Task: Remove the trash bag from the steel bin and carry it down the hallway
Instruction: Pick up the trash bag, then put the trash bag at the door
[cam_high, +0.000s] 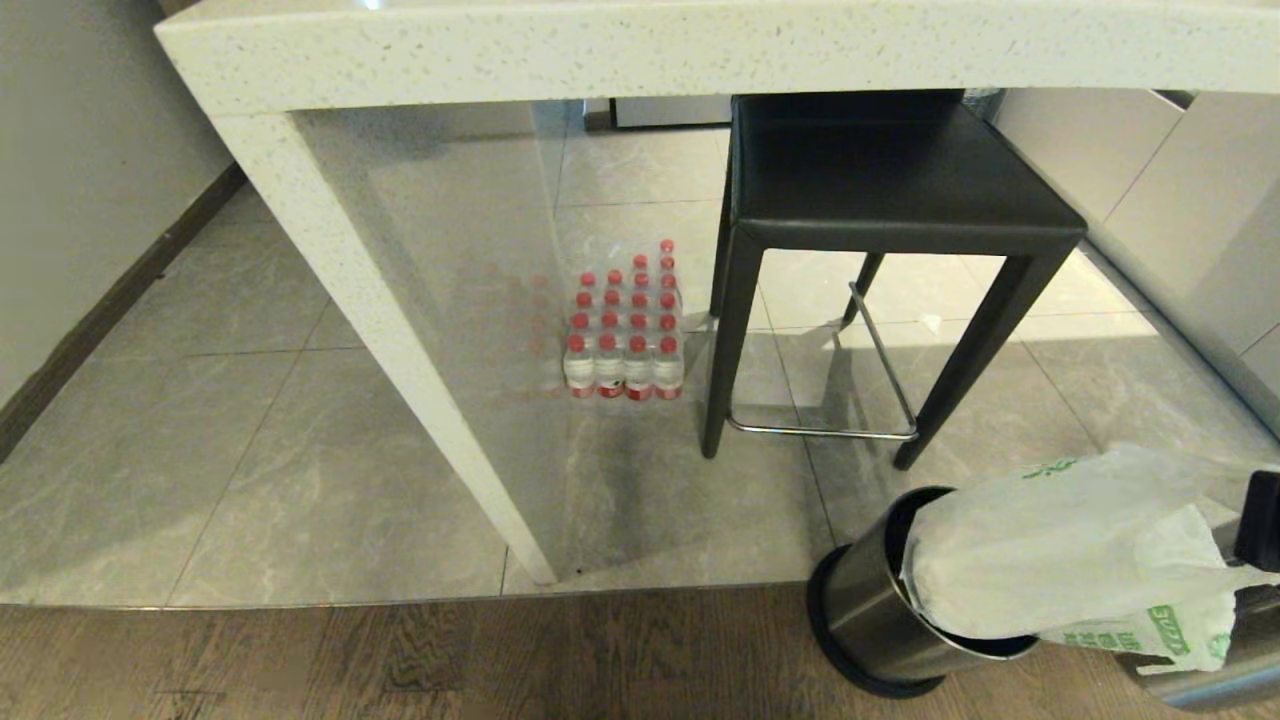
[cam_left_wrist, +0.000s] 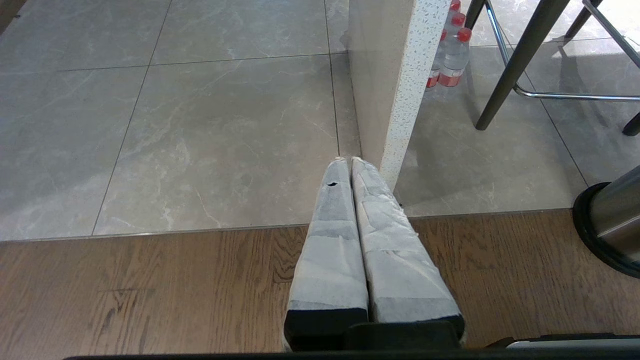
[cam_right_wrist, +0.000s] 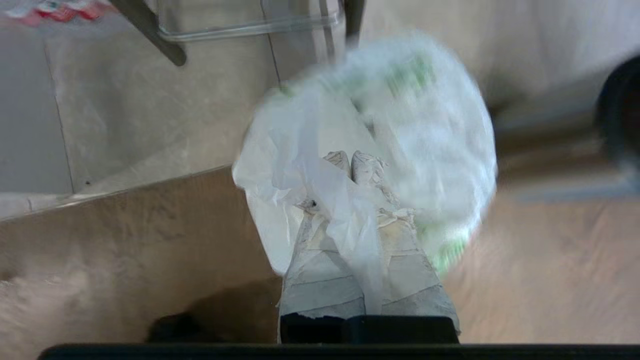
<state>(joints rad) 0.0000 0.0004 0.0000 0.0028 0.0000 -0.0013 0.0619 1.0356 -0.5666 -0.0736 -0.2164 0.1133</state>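
The head camera looks steeply down from above at the speckled white stone table (cam_high: 400, 300). Both wrist cameras sit low, facing forward over the floor; all three share the black four-legged stool (cam_high: 890, 200).

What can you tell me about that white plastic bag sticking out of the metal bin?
The thin, crinkled, white semi-translucent trash bag with green printing looks puffed and full. It is partly out of the small round brushed-steel bin, which stands upright on the wooden floor, one end of the bag still in its black-rimmed mouth. The right gripper is shut on a gathered fold of the plastic, which drapes over its taped fingers.
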